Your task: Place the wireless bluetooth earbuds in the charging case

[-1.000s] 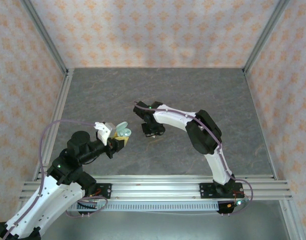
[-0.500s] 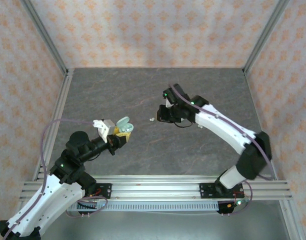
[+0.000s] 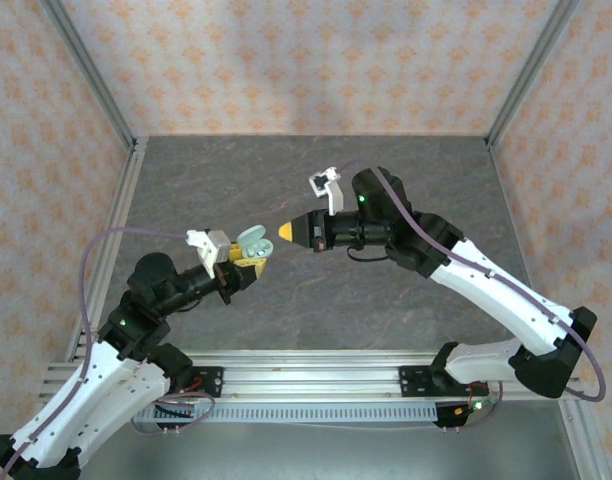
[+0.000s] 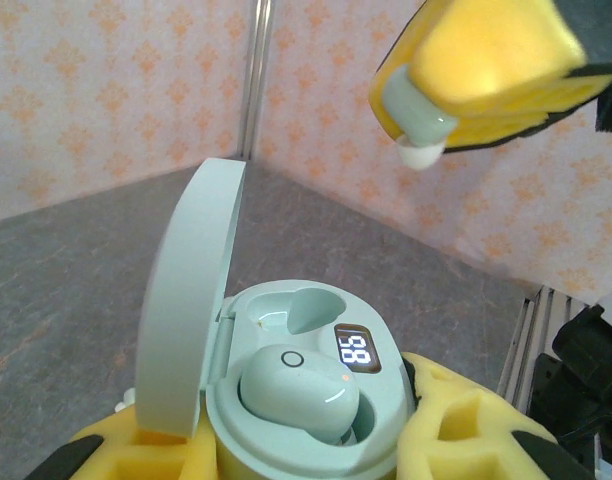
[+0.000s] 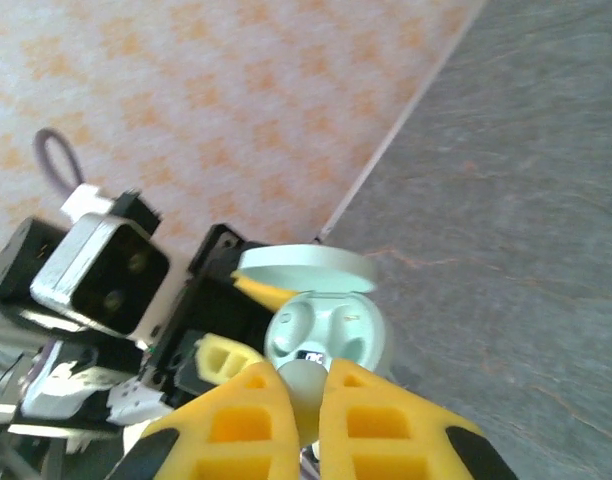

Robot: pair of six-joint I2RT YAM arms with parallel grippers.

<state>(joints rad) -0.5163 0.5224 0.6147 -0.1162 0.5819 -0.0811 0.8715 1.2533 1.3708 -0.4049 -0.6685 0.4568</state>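
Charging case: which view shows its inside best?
Left wrist: the charging case sits open in the left gripper, one earbud seated, the other slot empty. Top external shows it as a small mint shape; right wrist shows it partly behind the right gripper.

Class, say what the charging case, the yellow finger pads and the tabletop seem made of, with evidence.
Charging case: probably moulded plastic, mint, smooth with soft highlights. Yellow finger pads: seemingly foam or soft rubber, matt, with moulded cut-outs. Tabletop: grey veined stone-look surface, matt; true material unclear.
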